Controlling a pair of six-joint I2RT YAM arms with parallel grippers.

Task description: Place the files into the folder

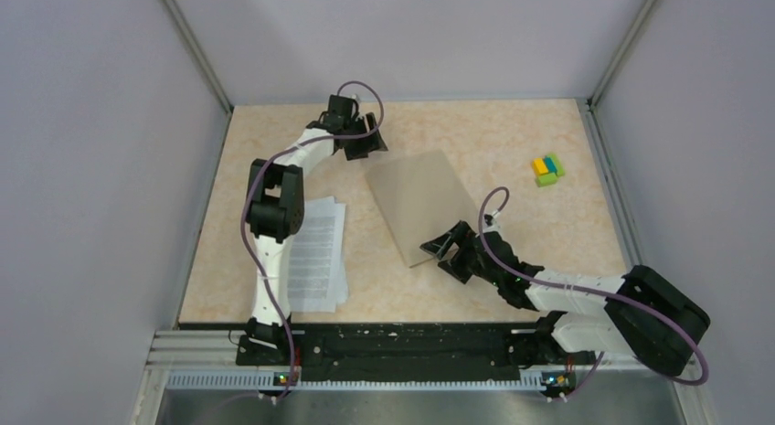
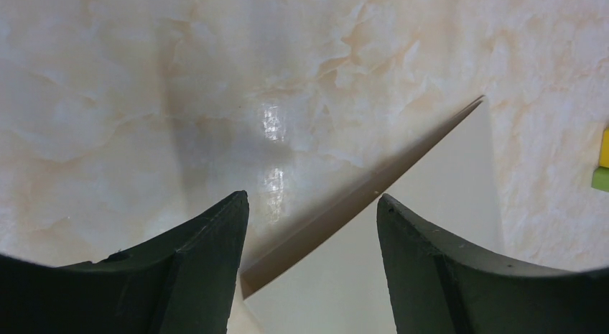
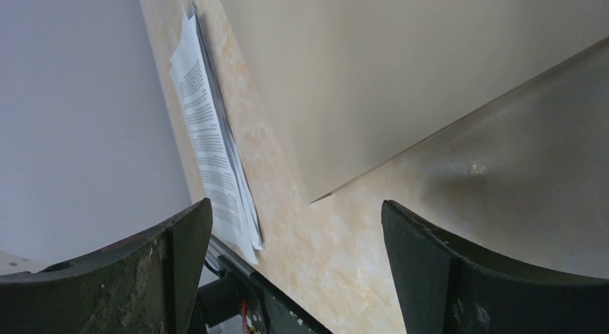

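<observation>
The tan folder (image 1: 420, 201) lies shut and slanted in the middle of the table. The files (image 1: 315, 251), white printed sheets slightly fanned, rest to its left, partly under the left arm. My left gripper (image 1: 366, 142) hovers at the folder's far left corner. In the left wrist view its jaws are open (image 2: 312, 205), and the folder's edge (image 2: 431, 205) runs between them untouched. My right gripper (image 1: 448, 251) sits at the folder's near corner. It is open (image 3: 296, 212), with the folder (image 3: 402, 75) just ahead of it and the files (image 3: 208, 133) beyond.
A small yellow, blue and green block cluster (image 1: 547, 169) stands at the far right of the table, and its edge shows in the left wrist view (image 2: 602, 161). Grey walls enclose the table on three sides. A black rail (image 1: 402, 338) runs along the near edge.
</observation>
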